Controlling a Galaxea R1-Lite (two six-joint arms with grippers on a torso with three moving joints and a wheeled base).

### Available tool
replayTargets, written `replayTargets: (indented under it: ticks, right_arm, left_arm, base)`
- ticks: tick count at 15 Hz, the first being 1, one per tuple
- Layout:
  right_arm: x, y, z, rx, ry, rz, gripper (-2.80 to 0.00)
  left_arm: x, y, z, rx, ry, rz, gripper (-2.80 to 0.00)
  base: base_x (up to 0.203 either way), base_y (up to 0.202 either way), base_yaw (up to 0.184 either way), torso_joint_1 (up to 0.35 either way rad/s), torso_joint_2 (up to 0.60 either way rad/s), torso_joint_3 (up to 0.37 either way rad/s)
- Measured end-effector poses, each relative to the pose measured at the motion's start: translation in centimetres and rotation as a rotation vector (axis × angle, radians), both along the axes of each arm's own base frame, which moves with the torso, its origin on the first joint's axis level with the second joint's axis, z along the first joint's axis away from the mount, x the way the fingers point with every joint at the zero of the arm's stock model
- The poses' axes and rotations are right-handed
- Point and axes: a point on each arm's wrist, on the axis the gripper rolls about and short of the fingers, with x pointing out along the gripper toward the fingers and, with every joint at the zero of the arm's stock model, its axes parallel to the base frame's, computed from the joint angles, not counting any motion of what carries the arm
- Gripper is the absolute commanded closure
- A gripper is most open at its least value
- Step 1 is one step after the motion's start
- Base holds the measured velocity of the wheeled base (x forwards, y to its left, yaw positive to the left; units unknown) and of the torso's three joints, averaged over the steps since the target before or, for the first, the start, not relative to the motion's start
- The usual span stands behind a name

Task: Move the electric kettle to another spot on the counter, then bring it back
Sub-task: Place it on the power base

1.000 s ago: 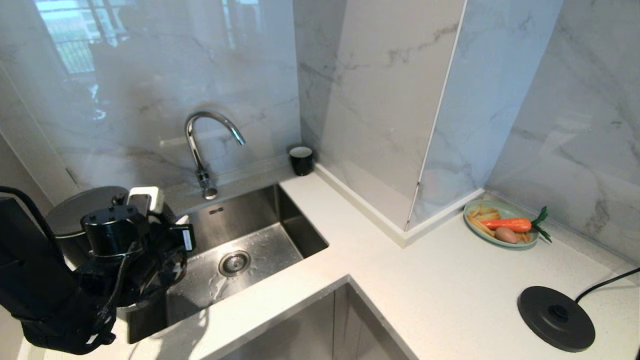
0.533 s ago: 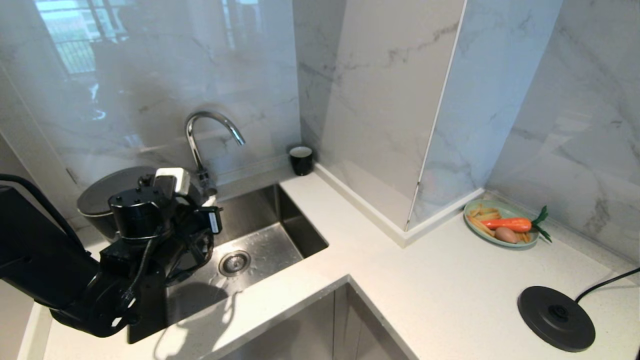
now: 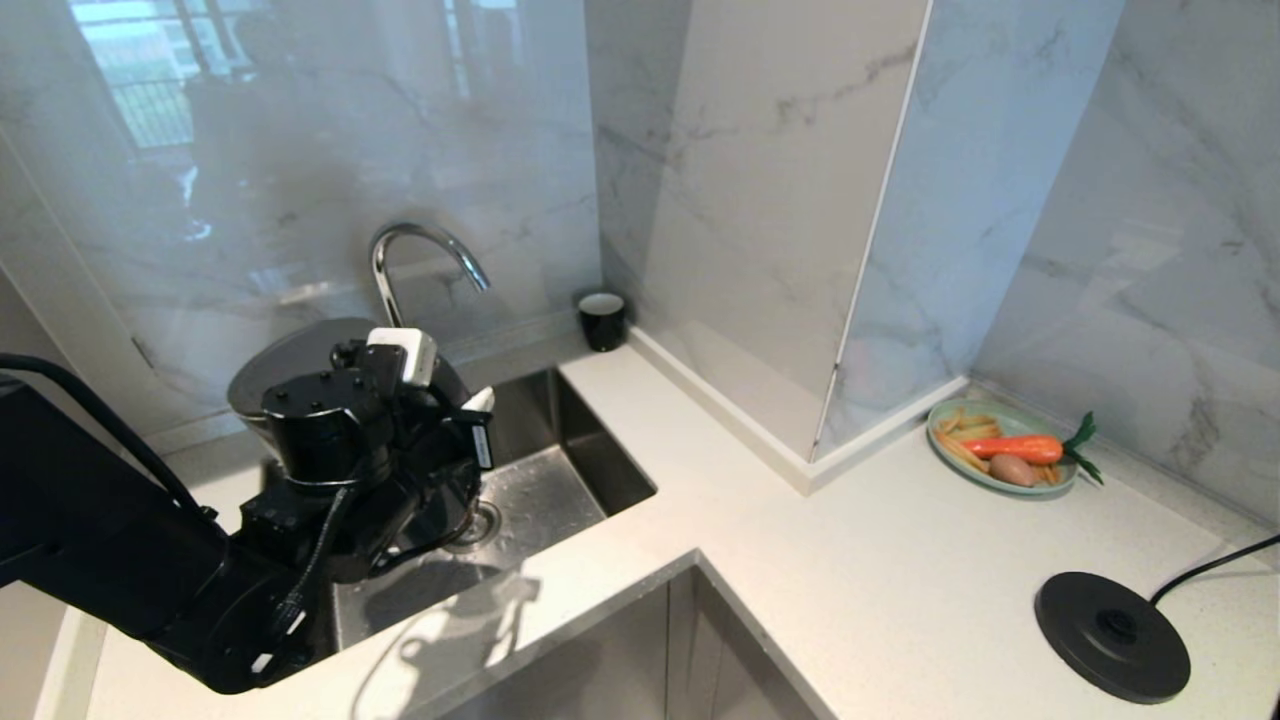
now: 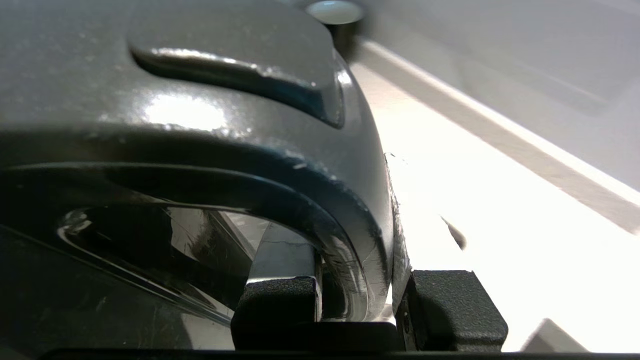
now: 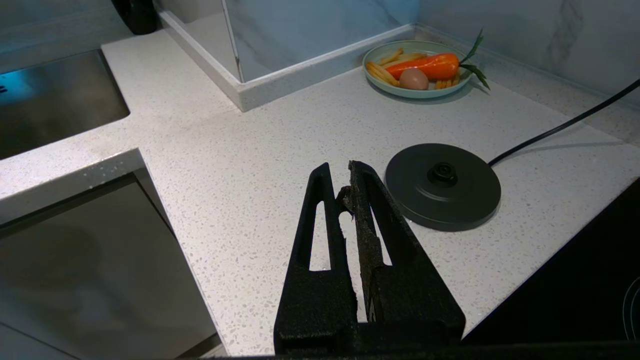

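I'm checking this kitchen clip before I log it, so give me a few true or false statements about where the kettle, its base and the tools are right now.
1. The left tool is clamped on the kettle by its handle. True.
2. The kettle sits on its base. False: the base is bare, far off on the right part of the counter; the kettle is near the sink.
3. The right tool holds nothing and its fingers are together. True.
4. The plate holds only a carrot. False: an egg and pale sticks lie there too.
5. The cup stands in the sink. False: it stands on the counter in the corner.
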Motion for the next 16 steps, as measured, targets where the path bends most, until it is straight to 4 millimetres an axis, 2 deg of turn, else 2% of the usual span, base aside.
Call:
replayTargets:
  ticks: [5, 10, 13, 16]
  right_arm:
    - [0.0, 0.0, 0.0, 0.000, 0.000, 0.001, 0.00]
    - [0.0, 0.0, 0.0, 0.000, 0.000, 0.001, 0.00]
    - [0.0, 0.0, 0.0, 0.000, -0.001, 0.000, 0.00]
    - [0.0, 0.0, 0.0, 0.000, -0.001, 0.001, 0.00]
  left_arm:
    - [-0.9, -2.5, 0.9, -0.004, -0.007, -0.080, 0.00]
    - [-4.1, -5.0, 1.3, -0.008, 0.017, -0.197, 0.00]
    - [-6.2, -5.3, 0.6, -0.007, 0.072, -0.238, 0.00]
    - [-7.2, -5.4, 0.8, -0.016, 0.075, -0.260, 0.00]
  base:
    - [0.000, 0.000, 0.000, 0.000, 0.00, 0.000]
    - [0.000, 0.000, 0.000, 0.000, 0.00, 0.000]
    - [0.000, 0.000, 0.000, 0.000, 0.00, 0.000]
    - [0.000, 0.000, 0.000, 0.000, 0.00, 0.000]
